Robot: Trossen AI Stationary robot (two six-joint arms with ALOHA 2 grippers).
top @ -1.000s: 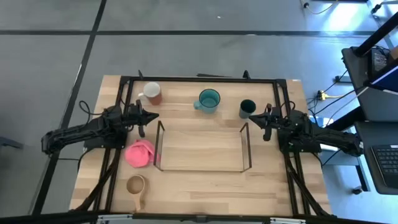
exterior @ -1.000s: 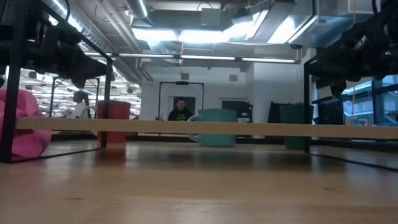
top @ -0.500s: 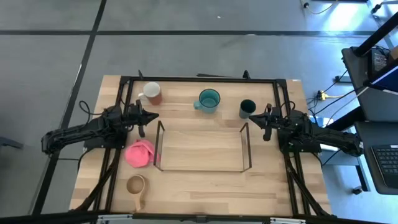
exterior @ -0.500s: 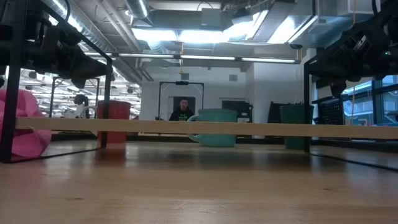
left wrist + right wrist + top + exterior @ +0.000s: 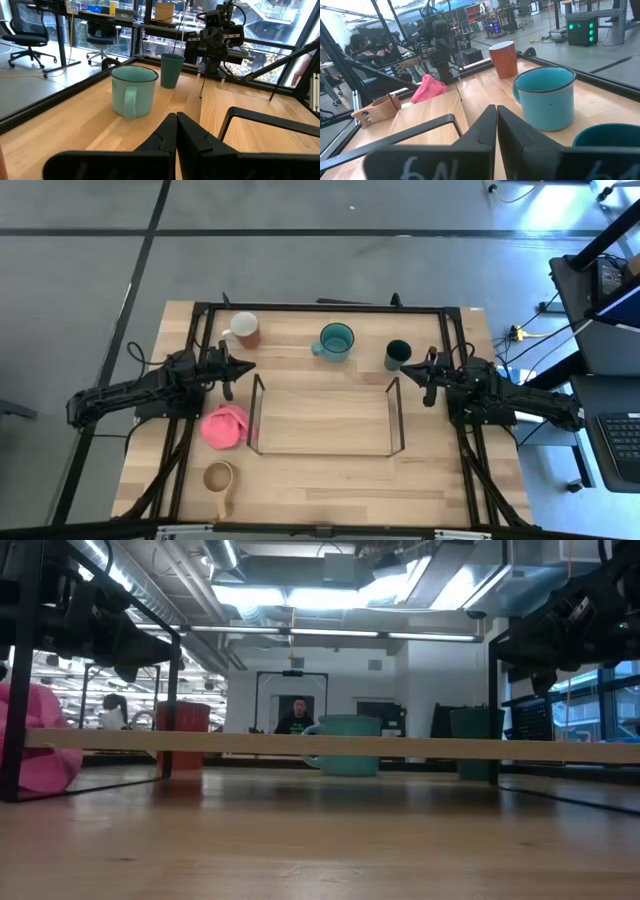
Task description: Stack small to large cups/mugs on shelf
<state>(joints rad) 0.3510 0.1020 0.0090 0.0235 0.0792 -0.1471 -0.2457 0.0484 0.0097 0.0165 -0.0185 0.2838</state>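
Small dark green cup (image 5: 397, 354) sits upper right, just up-left of the right gripper (image 5: 428, 377), jaws together; left gripper (image 5: 232, 371), jaws together, is far off.

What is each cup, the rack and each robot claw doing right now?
White-rimmed brownish mug: upright, on table, off the rack.
Teal mug: upright, empty, on table.
Small dark green cup: upright, on table.
Tan wooden long-handled cup: upright, near front edge.
Black wire rack: holds no cups.
Pink lumpy item: lying beside the rack.
Left gripper: shut, holding nothing.
Right gripper: shut, holding nothing.
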